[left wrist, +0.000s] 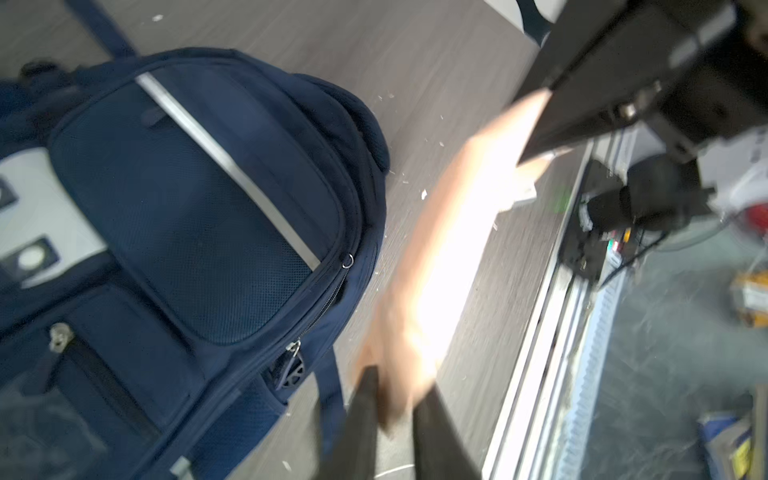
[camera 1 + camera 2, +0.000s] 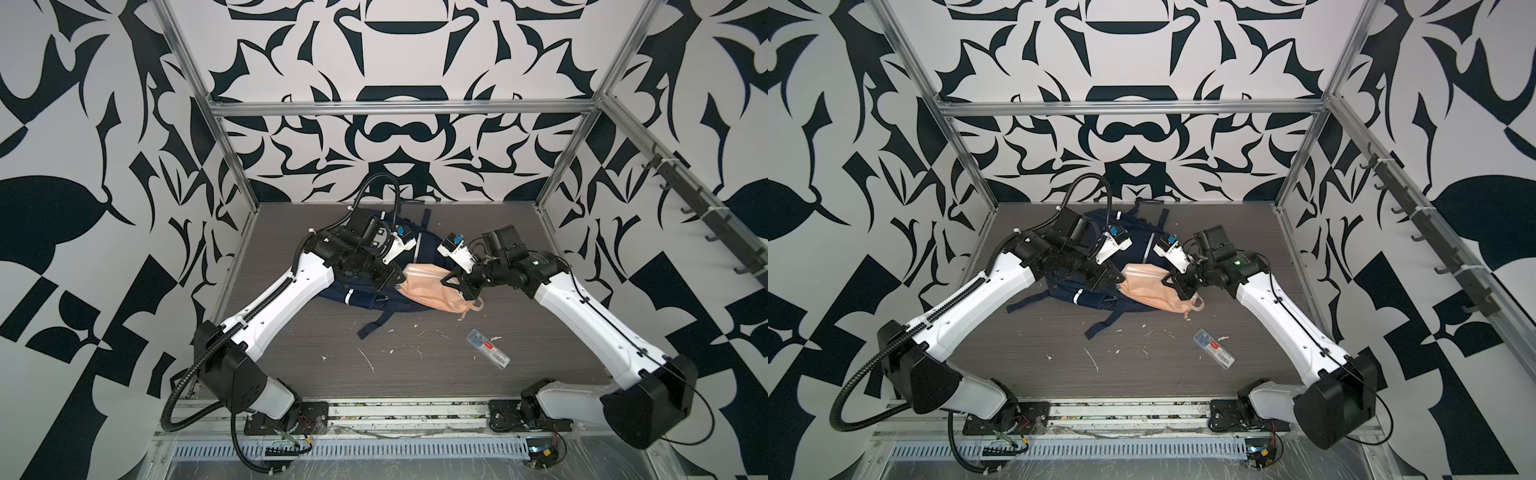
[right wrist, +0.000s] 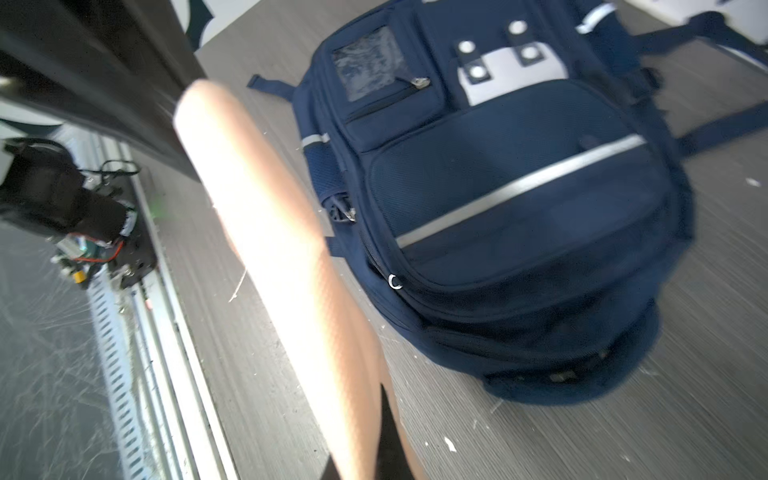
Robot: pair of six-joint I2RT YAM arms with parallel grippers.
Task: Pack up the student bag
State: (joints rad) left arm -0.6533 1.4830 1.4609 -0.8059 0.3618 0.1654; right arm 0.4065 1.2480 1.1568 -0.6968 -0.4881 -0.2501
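Grey wood-grain worktop, patterned walls around. Your student bag lies flat at back centre, front face up, stripes and card window showing. I see no open compartment in either wrist view.

Peach pouch hangs over the bag's near edge, long axis running left to right, one end at each arm. Right gripper fingers are clamped on its end. Left gripper fingers straddle the other end, but it's too blurred to tell you whether they pinch it.

Bag sits just behind and below both. The left arm reaches over it, so it's nearer. My call: you need a zip opened first.

No brand readable on the bag. Clear box by the right arm has a red label, print too small to read.
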